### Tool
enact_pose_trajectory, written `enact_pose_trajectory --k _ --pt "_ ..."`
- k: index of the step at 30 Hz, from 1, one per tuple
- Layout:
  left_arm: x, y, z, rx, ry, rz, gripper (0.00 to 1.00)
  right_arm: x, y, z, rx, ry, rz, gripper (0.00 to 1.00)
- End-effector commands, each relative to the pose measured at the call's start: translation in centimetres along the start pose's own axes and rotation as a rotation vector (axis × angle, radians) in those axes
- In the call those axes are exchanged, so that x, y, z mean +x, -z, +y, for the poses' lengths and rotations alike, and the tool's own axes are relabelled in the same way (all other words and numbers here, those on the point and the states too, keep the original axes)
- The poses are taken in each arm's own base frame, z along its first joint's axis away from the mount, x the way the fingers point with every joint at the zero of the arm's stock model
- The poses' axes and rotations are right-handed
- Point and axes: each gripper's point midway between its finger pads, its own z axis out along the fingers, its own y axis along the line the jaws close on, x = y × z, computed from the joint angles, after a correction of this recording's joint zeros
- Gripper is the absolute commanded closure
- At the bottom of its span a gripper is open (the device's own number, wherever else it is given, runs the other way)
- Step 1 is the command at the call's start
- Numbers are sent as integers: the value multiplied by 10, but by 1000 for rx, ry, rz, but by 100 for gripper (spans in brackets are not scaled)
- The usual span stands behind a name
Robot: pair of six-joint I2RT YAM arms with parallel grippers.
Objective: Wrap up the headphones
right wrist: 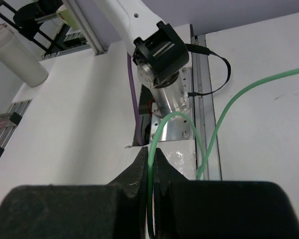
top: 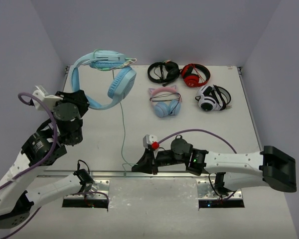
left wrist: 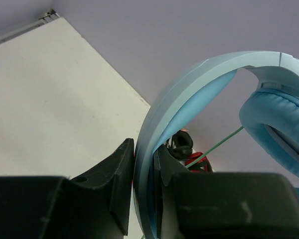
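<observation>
A: Which step is in hand?

B: The winding, already under way, it is judged. The headphones are held at the far left of the worktop. The cable is taken up near its near end. Turns of it are already seen round the far cup.

A: How are the end effectors set?

B: The left end effector is clamped on the headband, with one finger pressed to each face. The right end effector is pinched together on the cable, which is seen passing between the fingertips and looping just beyond them.

A: Where are the headphones relative to them?

B: The band is gripped at its left side, and the cups are seen to the far right of that grip. From the cups the cable is run toward the near edge. There, well apart from the headphones, it is caught by the right end effector.

A: What is called for next?

B: The cable is probably to be carried far and left, toward the cups, and led round them. The pinch must not be lost, the headband must be held steady, and the slack loop must be watched for snags. Whether the plug lies at the pinch cannot be told.
</observation>
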Motion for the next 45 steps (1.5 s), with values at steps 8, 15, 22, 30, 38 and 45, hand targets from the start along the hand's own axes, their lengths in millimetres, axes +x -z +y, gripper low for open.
enact_pose_trajectory --k 8,15,22,30,38,45 --pt "8 -19 -4 -87 -6 -103 100 -27 23 54 -183 172 38 99" --pt "51 -31 22 -186 -123 -72 100 -78 39 77 -217 267 -4 99" --pt "99 -42 30 -233 -132 0 100 -135 42 111 -322 251 -32 99" --pt "146 -60 31 -274 -248 34 100 -194 54 118 -238 273 -166 99" --pt "219 -59 58 -189 -283 203 100 -260 69 111 -81 292 -301 99" --pt "267 -47 73 -135 -356 334 100 -314 67 80 143 217 -415 99"
